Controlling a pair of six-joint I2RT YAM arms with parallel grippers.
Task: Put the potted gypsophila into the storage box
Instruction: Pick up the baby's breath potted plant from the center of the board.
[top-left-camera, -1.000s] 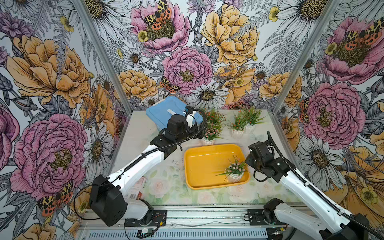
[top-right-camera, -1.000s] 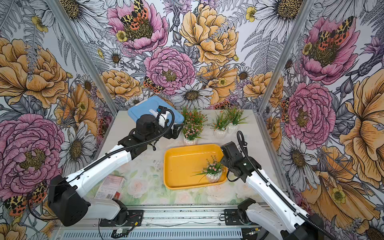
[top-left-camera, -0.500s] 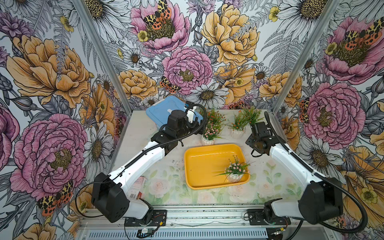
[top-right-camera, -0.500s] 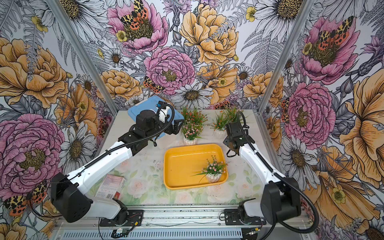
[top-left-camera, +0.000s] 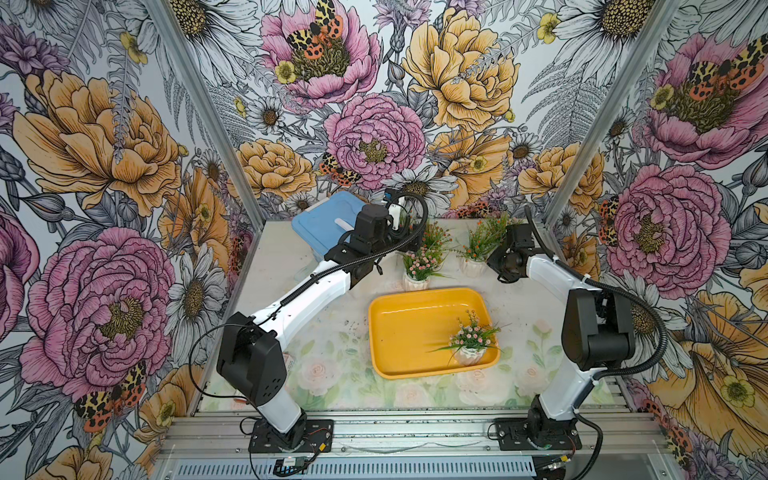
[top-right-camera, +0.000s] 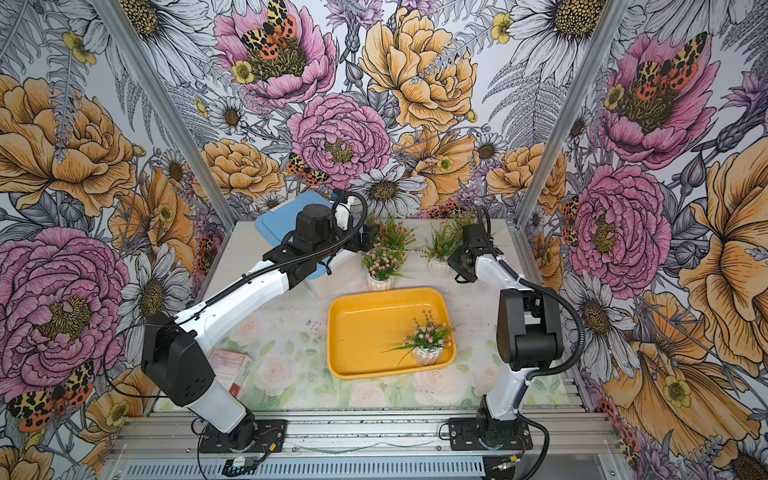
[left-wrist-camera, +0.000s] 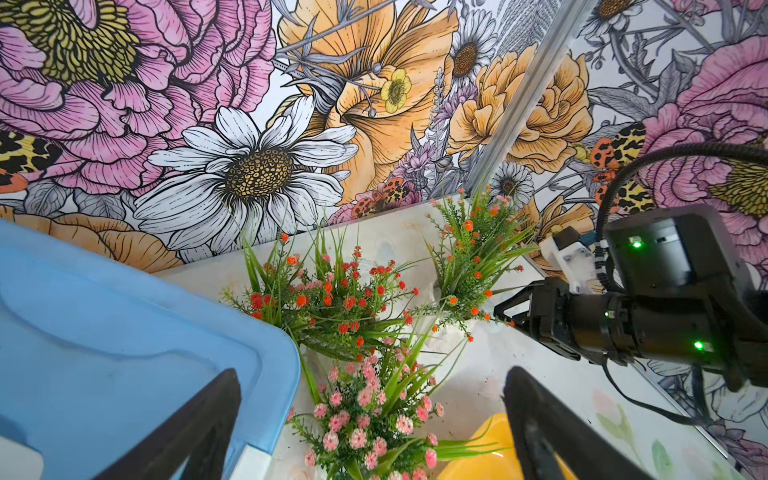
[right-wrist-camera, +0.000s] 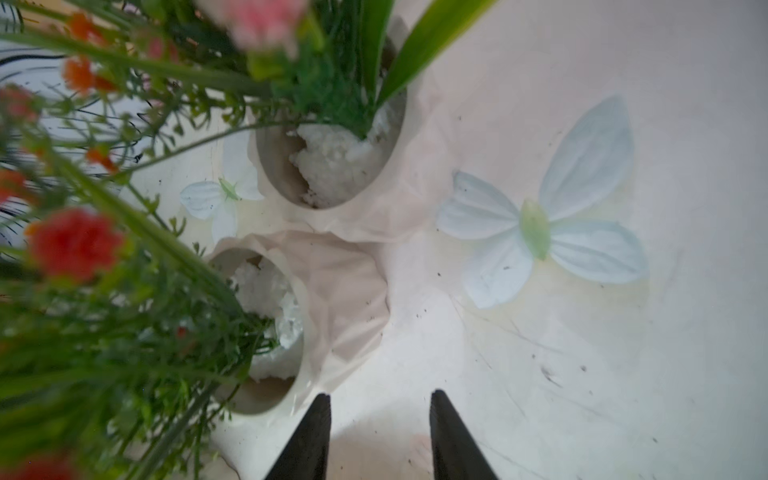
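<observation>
Going left to right: left pincer (left-wrist-camera: 372, 374) spread wide, empty, near the pink plant (top-left-camera: 419, 266) just behind the yellow tray (top-left-camera: 401, 332), which holds another plant (top-left-camera: 471, 345). Right pincer (right-wrist-camera: 379, 395), partly spread, sits empty beside a white pot (right-wrist-camera: 345, 307). Probably light, stiff, tippy: grip the pot, not leaves.

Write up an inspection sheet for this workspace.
Surface: table, pale floral print, dark specks.
Job's things: storage box holds one pink potted gypsophila; at least three more pots stand outside, behind it.
Clutter: blue-lidded box at rear; small carton at front.
Grippers: left gripper open, empty, by a pink plant; right gripper open, empty, beside a white pot.
Cables: black hose loops along each arm.
Surroundings: floral walls on three sides; metal rail in front.
</observation>
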